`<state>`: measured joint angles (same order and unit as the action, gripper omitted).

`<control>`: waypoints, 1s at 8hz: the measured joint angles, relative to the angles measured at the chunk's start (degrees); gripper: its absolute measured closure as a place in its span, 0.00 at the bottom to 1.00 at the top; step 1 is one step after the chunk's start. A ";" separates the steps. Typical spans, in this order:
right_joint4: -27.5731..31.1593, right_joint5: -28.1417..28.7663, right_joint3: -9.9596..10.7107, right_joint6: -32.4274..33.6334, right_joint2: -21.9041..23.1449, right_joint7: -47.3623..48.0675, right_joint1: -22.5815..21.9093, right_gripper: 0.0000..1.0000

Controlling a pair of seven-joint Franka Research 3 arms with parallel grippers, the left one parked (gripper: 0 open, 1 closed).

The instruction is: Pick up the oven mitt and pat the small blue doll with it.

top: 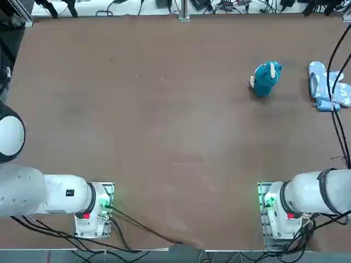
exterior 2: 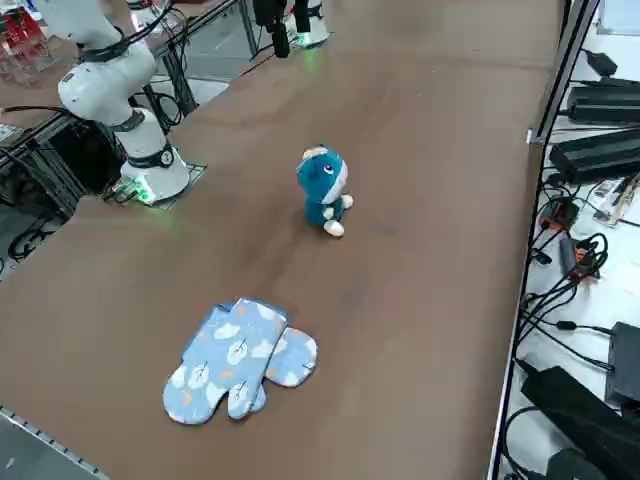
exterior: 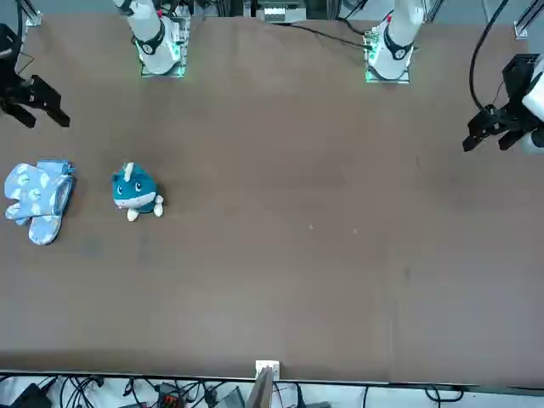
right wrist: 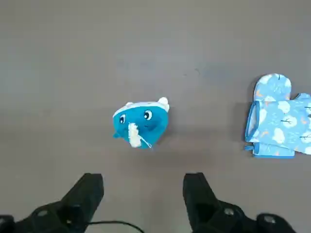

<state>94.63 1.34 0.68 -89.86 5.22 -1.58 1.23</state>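
Lying flat on brown worktop (top: pixel 164 137): oven mitt (exterior 2: pixel 238 358), pale blue with white leaf print, near worktop's right edge on robot's own right. Small blue doll (exterior 2: pixel 322 190) upright near mitt, apart from it, toward worktop's middle, cream patch on head. Right claw (right wrist: pixel 143 191) raised above worktop, fingers apart, empty; both doll and mitt ahead of it in wrist view, neither touched.
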 joint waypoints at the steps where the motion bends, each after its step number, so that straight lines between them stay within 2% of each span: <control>1: -0.02 -0.05 0.00 0.33 0.00 0.00 0.00 0.00; 4: -1.06 -5.41 0.03 1.11 -1.17 0.00 0.08 0.00; 8: -2.42 -23.09 0.68 0.93 -10.14 -0.02 0.95 0.00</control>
<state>92.20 -21.74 1.36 -88.93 -4.92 -1.60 2.19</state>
